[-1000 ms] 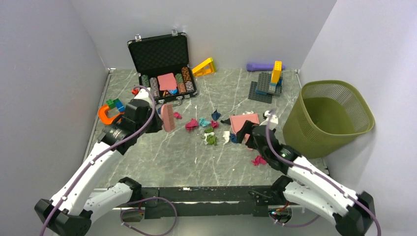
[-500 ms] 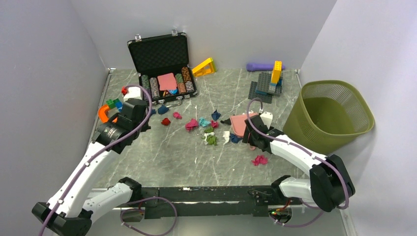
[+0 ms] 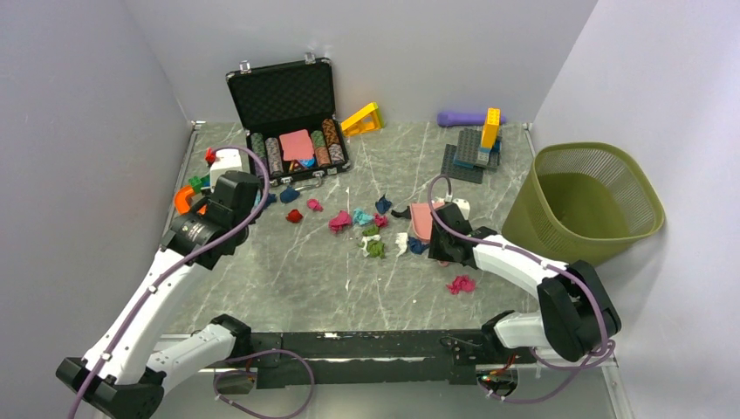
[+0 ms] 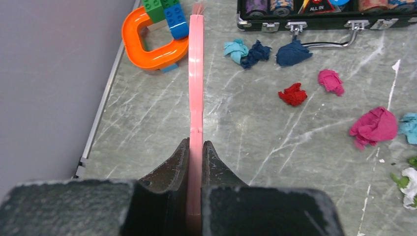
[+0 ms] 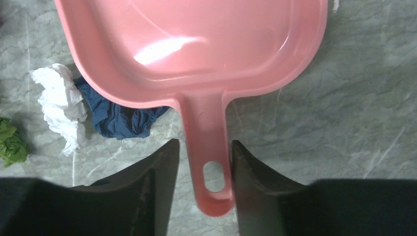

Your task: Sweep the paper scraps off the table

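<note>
Paper scraps point(image 3: 366, 229) bunched around the middle of the table point(image 3: 305, 288), plus one magenta wad point(image 3: 461, 284) off on its own, nearer and to the right. Nothing swept up yet, going by that.

Big change from a second ago: left gripper point(image 4: 195, 147), clenched tight on the pink brush point(image 4: 195, 73), pulled back out to the left edge by the orange ring point(image 4: 152, 46). Well left of the whole bunch now.

Right gripper point(image 5: 204, 162) closing on the dustpan point(image 5: 196, 49) by its handle, and shifted in closer on the right of the pile. Near-left corner of the pan lying over a navy scrap, white one just beside it.

Looks like setup for a left-to-right sweep into the pan, then probably over to the green bin point(image 3: 585, 205).
</note>
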{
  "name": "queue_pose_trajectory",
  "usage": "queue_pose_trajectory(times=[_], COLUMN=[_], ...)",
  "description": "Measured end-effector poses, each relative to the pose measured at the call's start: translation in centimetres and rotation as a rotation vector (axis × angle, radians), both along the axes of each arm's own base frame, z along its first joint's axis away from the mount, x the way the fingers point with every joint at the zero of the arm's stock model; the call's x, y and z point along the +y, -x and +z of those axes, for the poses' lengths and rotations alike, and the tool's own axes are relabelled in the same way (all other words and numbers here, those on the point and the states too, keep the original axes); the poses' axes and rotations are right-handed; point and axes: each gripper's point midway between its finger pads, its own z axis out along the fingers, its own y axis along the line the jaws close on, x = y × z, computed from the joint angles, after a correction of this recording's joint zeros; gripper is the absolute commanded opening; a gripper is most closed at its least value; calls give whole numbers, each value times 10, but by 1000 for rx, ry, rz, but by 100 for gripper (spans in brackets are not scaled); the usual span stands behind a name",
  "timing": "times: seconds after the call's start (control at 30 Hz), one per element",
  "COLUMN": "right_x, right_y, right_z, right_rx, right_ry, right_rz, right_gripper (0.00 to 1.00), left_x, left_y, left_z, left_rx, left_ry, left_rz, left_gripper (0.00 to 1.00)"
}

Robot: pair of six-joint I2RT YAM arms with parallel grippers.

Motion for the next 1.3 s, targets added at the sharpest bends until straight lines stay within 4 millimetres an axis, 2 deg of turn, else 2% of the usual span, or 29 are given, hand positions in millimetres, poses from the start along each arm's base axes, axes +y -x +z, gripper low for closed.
queue_pose_trajectory(times=[0.17, 0.3, 0.53, 0.67, 0.8, 0.87, 0.97, 1.03, 1.2, 1.3], right_x=[3, 5, 15, 23, 50, 71, 95, 104, 108, 108], right_y=[2, 4, 6, 16, 36, 50, 62, 68, 77, 79], right_z=[-1, 3, 45, 56, 62, 66, 75, 80, 98, 111], right_rx=[12, 8, -100, -110, -91, -71, -68, -78, -125, -169], right_ry=[-5, -16, -119, -162, -188, -186, -195, -204, -245, -267], right_rz=[32, 48, 88, 131, 273, 390, 521, 575, 643, 660], right_gripper=[26, 24, 25, 26, 23, 21, 21, 21, 22, 22], left_x=[9, 15, 21, 23, 26, 26, 24, 21, 7, -2], left_y=[2, 2, -5, -5, -6, -10, -19, -27, -54, -72], left_z=[1, 3, 14, 18, 19, 19, 8, -4, -49, -68], left_rx=[5, 7, 11, 5, 12, 23, 70, 120, 319, 411], left_ry=[-39, -65, -116, -123, -157, -182, -201, -204, -250, -281], left_rz=[29, 45, 83, 87, 81, 65, 33, 12, -53, -74], left_gripper=[0, 0, 0, 0, 0, 0, 0, 0, 0, 0])
